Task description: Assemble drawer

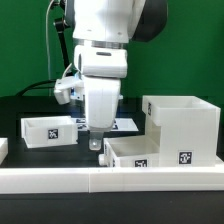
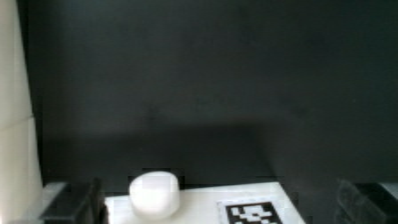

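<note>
In the exterior view a large open white drawer box (image 1: 181, 124) stands on the exterior view's right. A low white drawer tray (image 1: 140, 151) lies to the left of it. A second small tray (image 1: 49, 130) lies on the left. My gripper (image 1: 97, 138) hangs just left of the front tray, low over the table. In the wrist view the gripper (image 2: 222, 205) is open and empty, its dark fingers (image 2: 71, 201) wide apart. Between them are a rounded white knob (image 2: 155, 192) and a white tagged surface (image 2: 258, 212). I cannot tell which part they belong to.
The marker board (image 1: 126, 124) lies flat on the black table (image 1: 60, 155) behind the gripper. A white ledge (image 1: 60, 180) runs along the front edge. A white strip (image 2: 13, 100) borders the dark table in the wrist view.
</note>
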You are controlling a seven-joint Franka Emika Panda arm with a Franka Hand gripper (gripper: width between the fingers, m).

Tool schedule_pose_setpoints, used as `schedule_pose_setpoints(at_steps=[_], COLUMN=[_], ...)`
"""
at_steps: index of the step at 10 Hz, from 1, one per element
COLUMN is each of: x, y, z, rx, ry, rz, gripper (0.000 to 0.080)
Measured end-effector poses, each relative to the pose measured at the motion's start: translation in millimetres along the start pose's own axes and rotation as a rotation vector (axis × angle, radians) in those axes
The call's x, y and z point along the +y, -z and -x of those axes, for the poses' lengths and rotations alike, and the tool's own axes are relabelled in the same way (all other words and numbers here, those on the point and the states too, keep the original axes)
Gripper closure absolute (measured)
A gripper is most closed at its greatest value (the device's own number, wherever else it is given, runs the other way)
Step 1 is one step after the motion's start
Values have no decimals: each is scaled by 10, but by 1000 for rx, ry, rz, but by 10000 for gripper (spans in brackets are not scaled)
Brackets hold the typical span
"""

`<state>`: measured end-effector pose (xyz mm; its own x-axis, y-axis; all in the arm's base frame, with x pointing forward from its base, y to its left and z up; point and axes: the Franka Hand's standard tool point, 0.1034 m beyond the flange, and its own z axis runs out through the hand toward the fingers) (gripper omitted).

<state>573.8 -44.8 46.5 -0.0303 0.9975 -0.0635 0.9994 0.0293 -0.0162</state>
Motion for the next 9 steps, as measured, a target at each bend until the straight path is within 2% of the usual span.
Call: schedule_pose_setpoints(at_steps=[2, 3, 6, 8, 9], x=[-8, 19, 64, 4, -6], y=[-18, -75, -210, -263, -284], z=[41, 54, 132, 165, 141], rx=[0, 9, 122, 193, 226], ry=[2, 30, 5, -24, -32], rz=[-3, -7, -12, -35, -27], gripper=[150, 150, 150, 150, 150])
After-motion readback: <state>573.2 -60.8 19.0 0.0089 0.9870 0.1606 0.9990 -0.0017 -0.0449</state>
